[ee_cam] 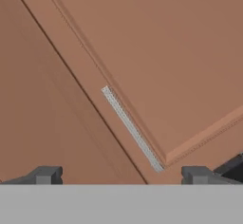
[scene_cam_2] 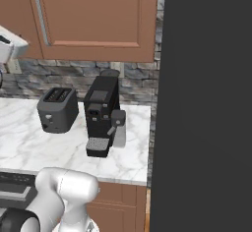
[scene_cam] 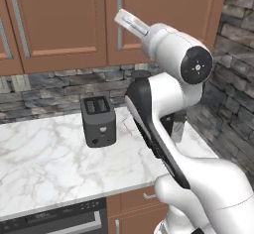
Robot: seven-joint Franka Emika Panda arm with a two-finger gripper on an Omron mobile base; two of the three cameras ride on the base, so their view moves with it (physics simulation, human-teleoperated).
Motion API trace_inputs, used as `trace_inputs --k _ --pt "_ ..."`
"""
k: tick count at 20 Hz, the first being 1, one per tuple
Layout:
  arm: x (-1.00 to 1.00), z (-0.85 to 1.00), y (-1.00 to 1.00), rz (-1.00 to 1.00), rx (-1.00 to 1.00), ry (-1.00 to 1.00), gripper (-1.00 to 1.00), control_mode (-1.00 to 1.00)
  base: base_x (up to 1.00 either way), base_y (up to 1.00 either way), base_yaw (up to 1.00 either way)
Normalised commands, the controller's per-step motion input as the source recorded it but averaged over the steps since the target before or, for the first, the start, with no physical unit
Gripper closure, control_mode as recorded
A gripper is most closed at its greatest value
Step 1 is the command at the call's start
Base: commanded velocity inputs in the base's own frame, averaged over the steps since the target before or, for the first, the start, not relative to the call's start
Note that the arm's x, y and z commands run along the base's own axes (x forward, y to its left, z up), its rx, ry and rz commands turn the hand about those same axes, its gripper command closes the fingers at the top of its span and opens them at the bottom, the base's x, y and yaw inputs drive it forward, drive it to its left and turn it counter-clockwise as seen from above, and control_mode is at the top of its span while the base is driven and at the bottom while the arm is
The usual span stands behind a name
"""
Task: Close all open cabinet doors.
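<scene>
The cabinet doors (scene_cam: 64,20) hang on the wall above the counter, reddish-brown with recessed panels and long silver bar handles; in the left base view they run across the top from about 10 o'clock to 1 o'clock, and all those in sight lie flush with their frames. One door's handle (scene_cam: 118,19) stands behind the hand's white tip. In the hand view the gripper (ee_cam: 121,174) sits at 6 o'clock with its two dark fingertips (ee_cam: 46,174) spread wide and nothing between them, close in front of a door panel (ee_cam: 171,52) whose handle (ee_cam: 132,128) slants from the centre down toward 5 o'clock, between the tips and apart from both. Below the doors runs a grey stone backsplash (scene_cam: 59,87), then a white marble counter (scene_cam: 44,158). A dark two-slot toaster (scene_cam: 98,121) stands on it near the wall; in the right base view a black coffee machine (scene_cam_2: 102,120) stands just at its 3 o'clock, and a tall dark panel (scene_cam_2: 206,103) fills the side from 1 to 5 o'clock. The arm's elbow (scene_cam: 196,64) blocks part of the rightmost door
</scene>
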Motion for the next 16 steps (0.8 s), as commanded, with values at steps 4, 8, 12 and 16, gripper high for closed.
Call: trace_inputs --k 4,8,12,16 --pt "-0.14 0.02 -0.63 0.00 0.00 0.23 -1.00 -1.00 0.00 0.00 0.00" --pt "0.07 -0.01 -0.73 0.05 0.00 0.54 -1.00 -1.00 0.00 0.00 0.00" --pt "0.29 -0.11 -0.60 0.11 0.00 0.67 -1.00 -1.00 0.00 0.00 0.00" --pt "0.31 -0.19 -0.41 0.05 0.00 0.52 -1.00 -1.00 0.00 0.00 0.00"
